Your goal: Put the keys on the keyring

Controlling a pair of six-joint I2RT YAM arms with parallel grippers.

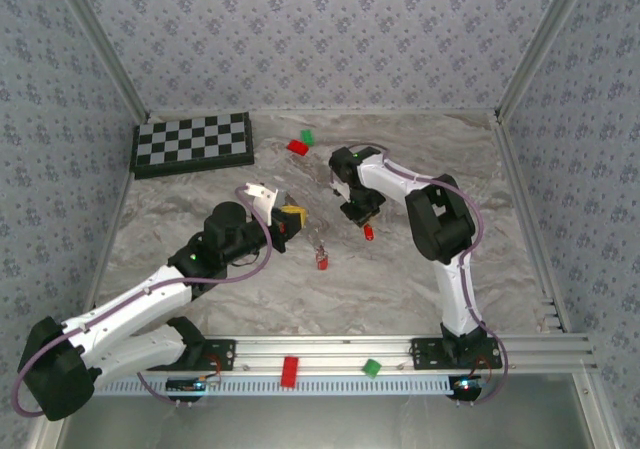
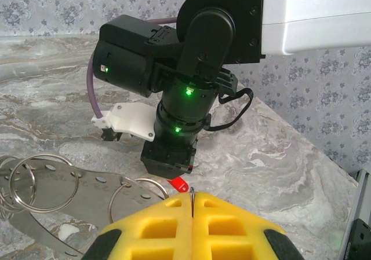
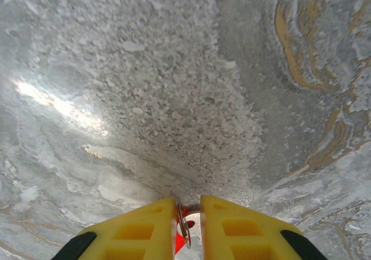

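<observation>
Clamps a thin wire loop of the keyring (image 2: 87,189) edge-on with the left gripper (image 2: 192,207), yellow pads pressed flat together, near the middle of the table (image 1: 400,289). Lets its grey band and other rings hang in the air, probably so that the one loop stands steady and open to an approach from the right.

Pinches a red-headed key (image 3: 184,228) with the right gripper (image 3: 188,208), pads set a narrow slit apart on the key's silver eyelet and red head, just right of the left gripper and low over the table. Looks like a grip at the head, so that the rest of the key stays free for threading. Cannot tell which end points at the loop. From above, shows that key poking out just nearer than the right gripper's fingers, close to the keyring but apart from it.

Has a second key (image 1: 321,260) hanging at the lower end of the keyring, a little nearer, between the two arms. Has a red block (image 1: 297,147), a green block (image 1: 307,136) and a checkerboard (image 1: 190,144) at the far side, well apart from the work.
</observation>
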